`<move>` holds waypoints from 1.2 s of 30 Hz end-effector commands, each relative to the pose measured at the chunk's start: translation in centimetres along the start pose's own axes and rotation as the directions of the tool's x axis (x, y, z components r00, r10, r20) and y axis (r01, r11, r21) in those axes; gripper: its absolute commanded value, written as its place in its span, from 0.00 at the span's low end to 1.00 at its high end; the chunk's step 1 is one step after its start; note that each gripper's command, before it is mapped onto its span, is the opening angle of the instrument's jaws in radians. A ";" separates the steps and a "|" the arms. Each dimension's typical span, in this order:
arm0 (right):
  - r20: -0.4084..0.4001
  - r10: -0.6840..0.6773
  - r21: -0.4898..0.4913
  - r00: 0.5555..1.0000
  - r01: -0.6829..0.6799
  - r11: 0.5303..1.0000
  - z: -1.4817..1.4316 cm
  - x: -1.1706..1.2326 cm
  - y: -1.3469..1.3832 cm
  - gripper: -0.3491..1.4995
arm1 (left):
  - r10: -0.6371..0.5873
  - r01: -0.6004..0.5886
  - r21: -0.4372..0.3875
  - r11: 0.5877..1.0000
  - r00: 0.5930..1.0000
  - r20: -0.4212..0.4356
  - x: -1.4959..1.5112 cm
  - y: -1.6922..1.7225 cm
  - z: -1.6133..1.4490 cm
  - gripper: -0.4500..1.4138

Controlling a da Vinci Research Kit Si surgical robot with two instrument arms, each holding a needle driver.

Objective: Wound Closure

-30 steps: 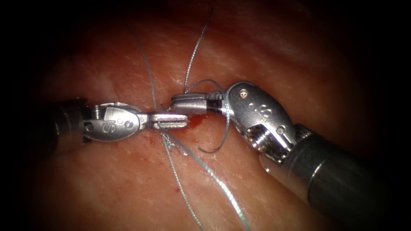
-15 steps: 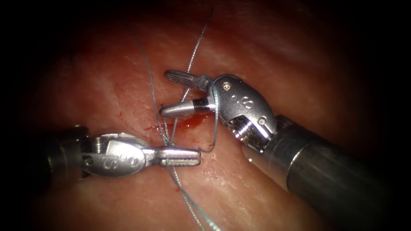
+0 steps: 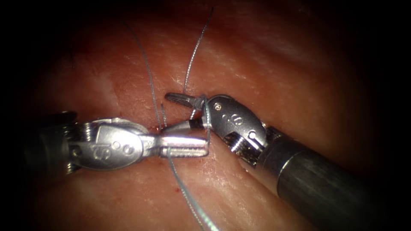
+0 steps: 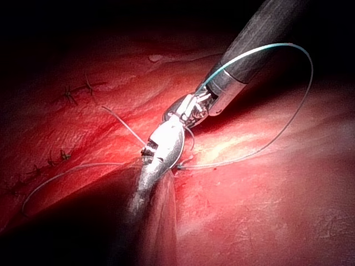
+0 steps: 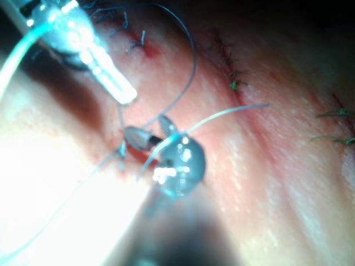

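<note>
Reddish tissue (image 3: 274, 64) lies under both tools, with a little red fluid (image 3: 152, 127) at the cut (image 3: 171, 122). At the middle, the left tool (image 3: 184, 146) has its jaws closed flat, and thread (image 3: 188, 201) crosses them and runs on toward the near edge; whether they grip it cannot be told. Just beside it, the right tool (image 3: 175, 112) has its jaws spread wide and empty, with a loop of thread wound round its neck behind them. Two more strands rise from the cut toward the far side. No needle can be made out. Further out, earlier stitches (image 4: 77, 91) show in the left wrist view.
</note>
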 end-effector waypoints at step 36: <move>-0.119 -0.013 0.167 0.993 0.033 0.985 0.05 0.12 -0.37 0.68 | 0.005 0.019 0.132 0.991 0.985 -0.175 -1.42 -0.90 0.10 0.00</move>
